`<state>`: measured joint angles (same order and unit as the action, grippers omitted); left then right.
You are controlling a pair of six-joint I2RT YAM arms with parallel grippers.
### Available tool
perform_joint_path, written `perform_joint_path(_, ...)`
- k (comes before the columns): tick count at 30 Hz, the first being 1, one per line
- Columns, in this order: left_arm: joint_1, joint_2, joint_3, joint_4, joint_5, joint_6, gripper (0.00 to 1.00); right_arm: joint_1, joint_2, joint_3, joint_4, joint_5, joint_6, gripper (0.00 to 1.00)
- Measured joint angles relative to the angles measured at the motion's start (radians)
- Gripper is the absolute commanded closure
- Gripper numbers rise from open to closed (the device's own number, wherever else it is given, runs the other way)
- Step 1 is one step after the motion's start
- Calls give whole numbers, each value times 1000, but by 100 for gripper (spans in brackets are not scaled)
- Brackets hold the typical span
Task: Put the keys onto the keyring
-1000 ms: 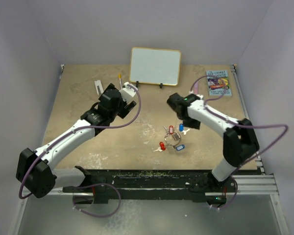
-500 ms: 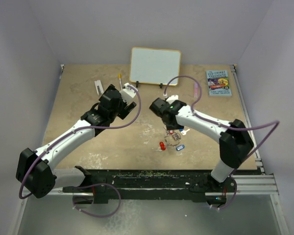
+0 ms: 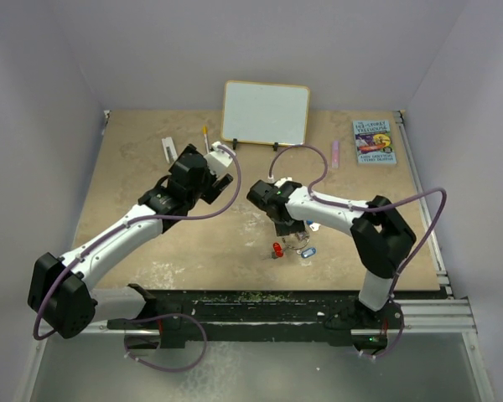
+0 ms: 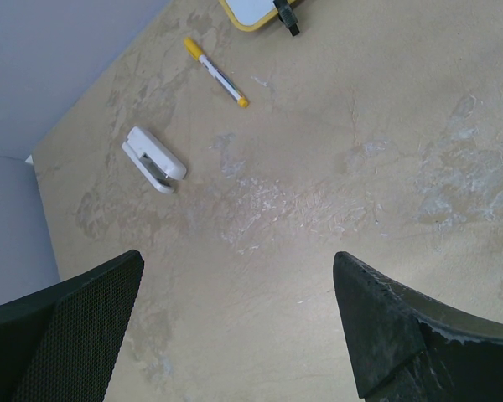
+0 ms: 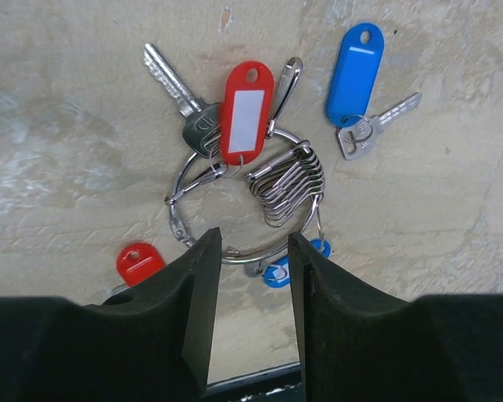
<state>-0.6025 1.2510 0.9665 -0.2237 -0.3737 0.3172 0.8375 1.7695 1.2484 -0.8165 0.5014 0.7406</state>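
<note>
The keyring (image 5: 235,251) is a silver wire ring lying flat on the table, with a bundle of wire clips (image 5: 289,184) on it. Around it lie the keys: one with a long red tag (image 5: 246,109), one with a long blue tag (image 5: 356,75), a small red head (image 5: 138,261) and a small blue head (image 5: 278,273). My right gripper (image 5: 253,239) hovers just above the ring's near edge, jaws a narrow gap apart and empty. In the top view it (image 3: 287,228) covers the long red-tagged key and part of the ring. My left gripper (image 3: 214,167) is wide open over bare table (image 4: 235,268).
A small whiteboard (image 3: 266,113) stands at the back, with a book (image 3: 374,141) and a pink marker (image 3: 336,153) at the back right. A yellow-capped marker (image 4: 215,71) and a small white stapler-like object (image 4: 153,159) lie at the back left. The table's front edge is just below the keys.
My right arm has swung left and toward the front, from behind the keys to directly over the keyring. The left arm has not moved.
</note>
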Motion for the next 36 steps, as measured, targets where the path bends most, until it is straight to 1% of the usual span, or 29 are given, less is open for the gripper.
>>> perform_joint_path(6,0,2,0,2,4,0,2,-5,63,-31,-5,5,19,59)
perform_joint_path(10,0,7,0,8,4,1,2,-39,56,-56,-21,18,53,57)
perform_joint_path(13,0,8,-1,16,3,2,2,-109,23,-96,-31,37,68,55)
perform_joint_path(16,0,8,-11,37,2,7,2,-226,-34,-135,-53,76,69,55)
perform_joint_path(19,1,10,-23,40,2,8,2,-340,-111,-135,-75,130,58,56)
perform_joint_path(21,1,11,-28,43,2,8,2,-374,-156,-114,-90,158,45,57)
perform_joint_path(24,1,14,-32,44,3,8,2,-370,-204,-68,-93,169,25,60)
perform_joint_path(28,3,23,-32,50,3,8,2,-359,-245,-70,-74,128,11,63)
perform_joint_path(36,6,66,-32,68,19,13,2,-351,-298,-240,-18,-79,54,62)
